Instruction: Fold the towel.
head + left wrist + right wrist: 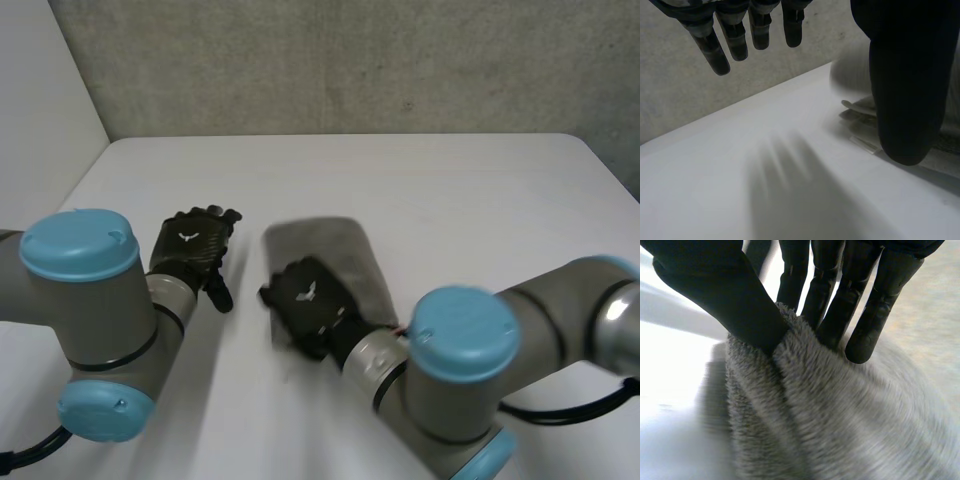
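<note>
A grey fluffy towel [335, 255] lies folded into a narrow shape at the middle of the white table [450, 200]. My right hand [305, 300] sits on its near left part. In the right wrist view the towel [840, 420] is bunched up between the thumb [735, 300] and the fingers [840, 305], which pinch a ridge of cloth. My left hand [195, 250] hovers over bare table to the left of the towel, fingers [735, 35] straight and spread, nothing in it. The towel's layered edge [860, 112] shows beside the left thumb [907, 85].
The table's far edge meets a grey wall [350, 60]. Bare table spreads to the right of the towel and behind it. My two arms [90, 330] fill the near side.
</note>
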`<action>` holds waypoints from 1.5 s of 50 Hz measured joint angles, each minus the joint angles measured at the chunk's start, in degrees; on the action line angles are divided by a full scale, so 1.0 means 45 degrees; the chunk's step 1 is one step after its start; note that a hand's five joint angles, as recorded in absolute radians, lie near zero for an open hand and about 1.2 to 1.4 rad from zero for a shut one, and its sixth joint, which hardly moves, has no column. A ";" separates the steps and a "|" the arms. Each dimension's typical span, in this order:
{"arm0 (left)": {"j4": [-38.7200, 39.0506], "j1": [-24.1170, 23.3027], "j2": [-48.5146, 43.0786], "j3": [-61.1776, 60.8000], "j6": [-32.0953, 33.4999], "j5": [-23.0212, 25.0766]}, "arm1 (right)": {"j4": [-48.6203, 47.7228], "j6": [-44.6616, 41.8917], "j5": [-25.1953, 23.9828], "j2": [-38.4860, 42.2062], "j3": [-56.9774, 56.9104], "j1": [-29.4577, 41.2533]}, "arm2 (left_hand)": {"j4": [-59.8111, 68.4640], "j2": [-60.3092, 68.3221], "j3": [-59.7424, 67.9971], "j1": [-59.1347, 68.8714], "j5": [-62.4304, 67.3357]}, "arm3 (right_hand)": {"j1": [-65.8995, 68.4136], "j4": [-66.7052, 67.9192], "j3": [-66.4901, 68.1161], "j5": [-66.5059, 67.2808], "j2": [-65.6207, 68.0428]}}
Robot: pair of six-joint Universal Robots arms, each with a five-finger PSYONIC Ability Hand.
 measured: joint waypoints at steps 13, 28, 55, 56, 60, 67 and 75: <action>-0.0105 0.0061 0.0119 0.0482 -0.0687 0.0168 | 0.0363 0.0837 0.1275 -0.0281 -0.0825 -0.0275 | 0.0004 0.0012 0.0000 -0.0004 0.0000 | -0.9075 -1.2212 -1.2329 -1.1811 -1.2132; -0.1726 -0.1289 -0.1614 0.3246 -0.2611 0.0702 | 0.3550 0.4669 0.0877 -0.0482 -0.2458 -0.2621 | 0.0161 0.0203 0.0161 0.0047 0.0000 | -0.9072 -1.2220 -1.2360 -1.1847 -1.2143; -0.3962 -0.1209 -0.1938 0.4611 -0.2375 0.0662 | 0.4829 0.2417 0.1211 0.0414 -0.4051 -0.3755 | 0.0121 0.0143 0.0116 0.0001 0.0000 | -0.9073 -1.2220 -1.2360 -1.1962 -1.2143; -0.4067 -0.1154 -0.1727 0.4683 -0.2331 0.0660 | 0.4826 0.2409 0.1292 0.0162 -0.4036 -0.3814 | 0.0112 0.0134 0.0095 0.0001 0.0000 | -0.9073 -1.2220 -1.2360 -1.1961 -1.2143; -0.5171 -0.0445 0.0057 0.5233 -0.2165 0.0693 | 0.4797 0.2463 0.1746 -0.1612 -0.3865 -0.4196 | 0.0054 0.0069 0.0027 0.0001 0.0000 | -0.9072 -1.2220 -1.2360 -1.1963 -1.2143; -0.6800 0.0844 0.2389 0.5737 -0.2196 0.0809 | 0.4757 0.2697 0.2333 -0.3942 -0.3499 -0.4782 | 0.0004 0.0014 -0.0009 -0.0025 0.0000 | -0.9073 -1.2220 -1.2360 -1.1964 -1.2143; -0.7312 0.1527 0.3672 0.5401 -0.2232 0.1098 | 0.4759 0.2792 0.2458 -0.4784 -0.3139 -0.4916 | 0.0003 0.0006 -0.0009 -0.0025 0.0000 | -0.9072 -1.2220 -1.2360 -1.1964 -1.2143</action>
